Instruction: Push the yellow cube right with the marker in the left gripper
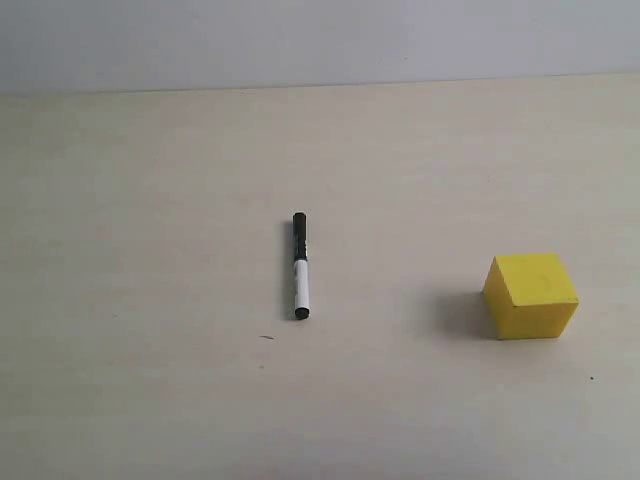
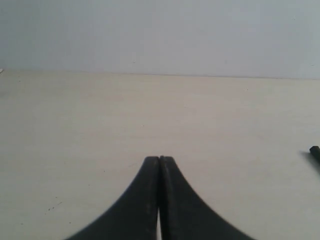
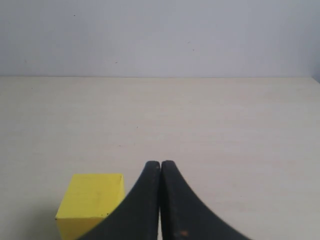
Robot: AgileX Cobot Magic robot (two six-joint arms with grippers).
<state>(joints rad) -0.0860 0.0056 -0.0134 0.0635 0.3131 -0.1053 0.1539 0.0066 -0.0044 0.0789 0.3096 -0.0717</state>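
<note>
Where the marker (image 1: 300, 266) lies, pale table (image 1: 150, 400) stretches to grey wall (image 1: 300, 40).

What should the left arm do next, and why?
Probably open the left gripper and move it toward the marker. It is shut on nothing, and the marker lies loose on the table, apart from the yellow cube, so it must be picked up before any push.

Nothing legible shows on the marker (image 1: 300, 266) or the yellow cube (image 1: 531, 296)
</note>
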